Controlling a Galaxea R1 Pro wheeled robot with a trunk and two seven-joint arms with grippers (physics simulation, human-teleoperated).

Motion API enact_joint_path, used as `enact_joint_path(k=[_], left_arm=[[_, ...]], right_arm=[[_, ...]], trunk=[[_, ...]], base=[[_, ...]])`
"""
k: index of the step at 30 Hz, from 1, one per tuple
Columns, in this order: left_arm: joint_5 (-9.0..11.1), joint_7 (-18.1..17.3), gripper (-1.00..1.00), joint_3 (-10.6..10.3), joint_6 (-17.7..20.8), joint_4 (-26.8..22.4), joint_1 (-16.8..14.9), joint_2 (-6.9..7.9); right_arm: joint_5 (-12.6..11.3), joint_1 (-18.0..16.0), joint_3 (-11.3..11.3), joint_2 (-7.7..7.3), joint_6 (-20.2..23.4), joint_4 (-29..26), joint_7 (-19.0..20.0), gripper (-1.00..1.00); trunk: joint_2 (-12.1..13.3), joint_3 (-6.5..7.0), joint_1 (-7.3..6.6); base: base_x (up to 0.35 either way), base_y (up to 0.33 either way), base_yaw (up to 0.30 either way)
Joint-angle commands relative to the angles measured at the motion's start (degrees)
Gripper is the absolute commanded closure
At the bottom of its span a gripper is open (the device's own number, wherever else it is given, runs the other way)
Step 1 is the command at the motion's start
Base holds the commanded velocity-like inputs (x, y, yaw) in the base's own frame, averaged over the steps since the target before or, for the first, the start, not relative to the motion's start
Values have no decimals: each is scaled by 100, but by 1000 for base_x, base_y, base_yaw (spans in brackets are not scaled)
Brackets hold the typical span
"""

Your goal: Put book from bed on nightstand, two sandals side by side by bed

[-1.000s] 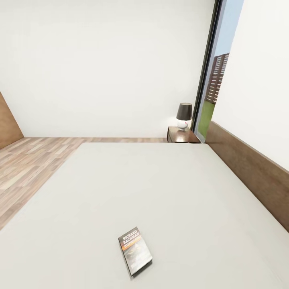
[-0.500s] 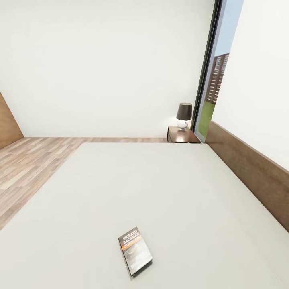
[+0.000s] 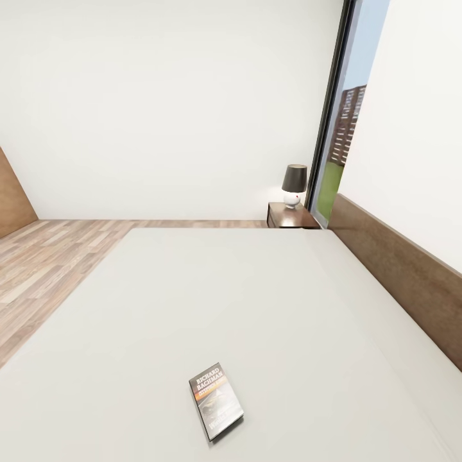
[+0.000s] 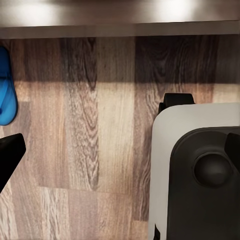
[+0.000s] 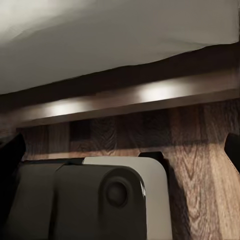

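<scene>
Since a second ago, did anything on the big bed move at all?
Nothing visibly changed. The thin dark paperback book lies flat on the pale grey mattress of the bed in the same spot, and the dark brown nightstand with its small lamp stands past the far corner as before. The view itself has not shifted.

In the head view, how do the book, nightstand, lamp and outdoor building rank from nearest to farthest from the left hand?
1. Book: on the bed's near part, closest to the left hand, which is low beside the robot's base.
2. Nightstand and the lamp on it: past the bed's far edge, to the right; too close to call.
3. Building: outdoors, farthest.
</scene>
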Motion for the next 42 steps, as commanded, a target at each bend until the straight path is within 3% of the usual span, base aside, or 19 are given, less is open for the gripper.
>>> enact_joint_path(k=[1,2,3,8,9,13,16,19,20,24,25,30,31,35,41,42], left_arm=[[28,15,-100,-48,-12,-1,-1,0],[28,15,-100,-48,-12,-1,-1,0],[28,15,-100,-48,-12,-1,-1,0],[28,15,-100,-48,-12,-1,-1,1],[28,15,-100,-48,-12,-1,-1,1],[29,15,-100,-48,-13,-1,-1,1],[29,15,-100,-48,-13,-1,-1,1],[28,15,-100,-48,-13,-1,-1,1],[28,15,-100,-48,-13,-1,-1,1],[27,15,-100,-48,-13,-1,-1,1],[27,15,-100,-48,-13,-1,-1,1],[29,15,-100,-48,-13,-1,-1,1],[29,15,-100,-48,-13,-1,-1,1],[28,15,-100,-48,-13,-1,-1,1],[24,15,-100,-48,-13,-1,-1,1],[24,15,-100,-48,-13,-1,-1,1]], right_arm=[[58,45,-223,8,-22,-155,303,-100],[56,85,-402,12,-14,-295,562,-100],[56,85,-402,12,-14,-295,562,-100],[51,199,-1257,36,10,-921,1683,-100],[51,199,-1257,36,10,-921,1683,-100],[36,320,-1859,66,13,-1330,2586,-100],[-14,435,-2317,102,15,-1669,2586,-100],[-86,500,-2607,219,37,-2068,2586,-100],[-86,500,-2607,219,37,-2068,2586,-100],[-354,540,-2788,495,175,-2720,2586,-100],[-354,540,-2788,495,175,-2720,2586,-100],[-868,558,-2865,916,580,-3800,2586,-100],[-868,558,-2865,916,580,-3800,2586,-100],[-1250,564,-2881,1226,1102,-4708,2586,-100],[-1661,567,-2847,1408,2057,-5666,2586,-100],[-1661,567,-2847,1408,2057,-5666,2586,-100]], trunk=[[-2,-4,0],[-2,-4,0],[-2,-4,0],[-2,-4,0],[-2,-4,0],[-2,-4,0],[-2,-4,0],[-2,-4,0],[-2,-4,0],[-2,-4,0],[-2,-4,0],[-2,-4,0],[-2,-4,0],[-2,-4,0],[-2,-4,0],[-2,-4,0]], base=[[0,0,0],[0,0,0],[0,0,0],[0,0,0],[0,0,0],[0,0,0],[0,0,0],[0,0,0],[0,0,0],[0,0,0],[0,0,0],[0,0,0],[0,0,0],[0,0,0],[0,0,0],[0,0,0]])
